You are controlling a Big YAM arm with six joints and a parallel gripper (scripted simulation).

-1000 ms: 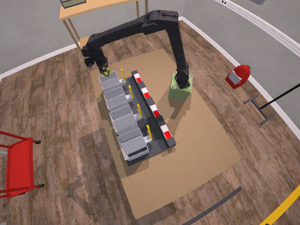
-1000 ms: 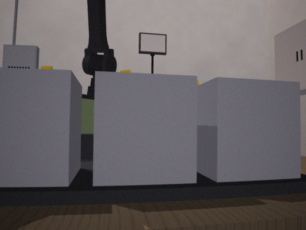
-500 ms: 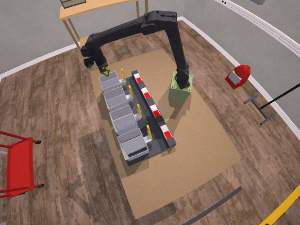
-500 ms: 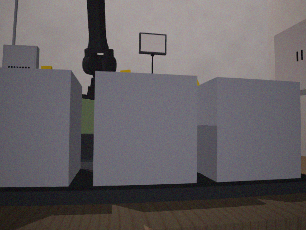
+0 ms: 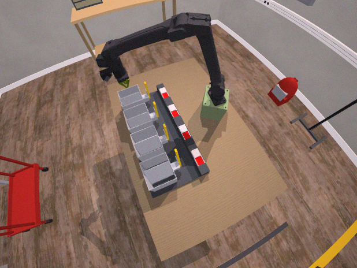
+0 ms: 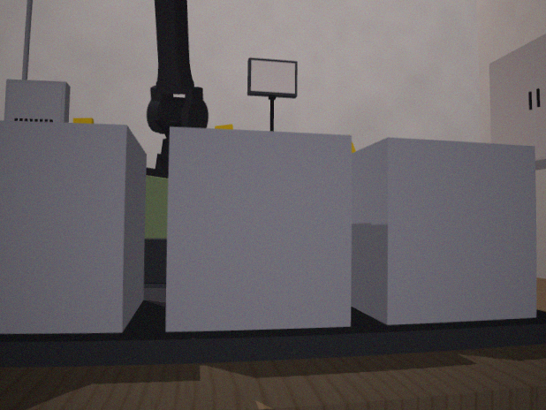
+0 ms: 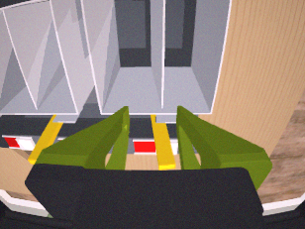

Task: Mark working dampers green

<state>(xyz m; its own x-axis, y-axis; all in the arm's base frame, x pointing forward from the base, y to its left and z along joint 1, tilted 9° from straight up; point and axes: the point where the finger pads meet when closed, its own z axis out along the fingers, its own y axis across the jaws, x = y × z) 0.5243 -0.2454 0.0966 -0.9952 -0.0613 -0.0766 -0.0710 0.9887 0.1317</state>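
Wood-grain floor (image 5: 66,121) (image 7: 291,143) and pale grey walls surround the bench (image 5: 231,188) (image 6: 353,389) (image 7: 262,49). The gripper (image 5: 125,83) (image 7: 152,113) is partly open, above the near end of the damper row, and holds nothing. In the wrist view the nearest lever (image 5: 147,90) (image 7: 162,143) appears between the fingers, with a visible gap on each side; actual contact is not indicated.

Caution: a jammed damper looks like a sound one at rest. Setting a slider without working its lever could mark a faulty unit green. If the gripper descends off-line, a finger could strike the wall of the nearest damper (image 5: 130,92) (image 7: 134,83) or knock the lever aside. A forced lever could drag the housing away from its slider. A short push could leave a cover part-way, with red still exposed.

Condition: four open-topped grey dampers stand in a row, running away from the gripper, each behind its own slider. Each has a yellow lever on its slider side. In the nearest damper the blade (image 7: 162,54) is seen nearly edge-on, dark base visible on both sides. The nearest slider (image 5: 165,95) (image 7: 145,147) and the three farther along the strip all show red beside a white cover. No damper is marked green; testing is judged outstanding.

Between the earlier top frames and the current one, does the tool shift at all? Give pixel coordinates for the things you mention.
A slight shift: the tool (image 5: 125,83) (image 7: 152,113) stays by the far-end damper's (image 5: 129,94) (image 7: 157,88) outer corner, but slightly up and left of its earlier spot.
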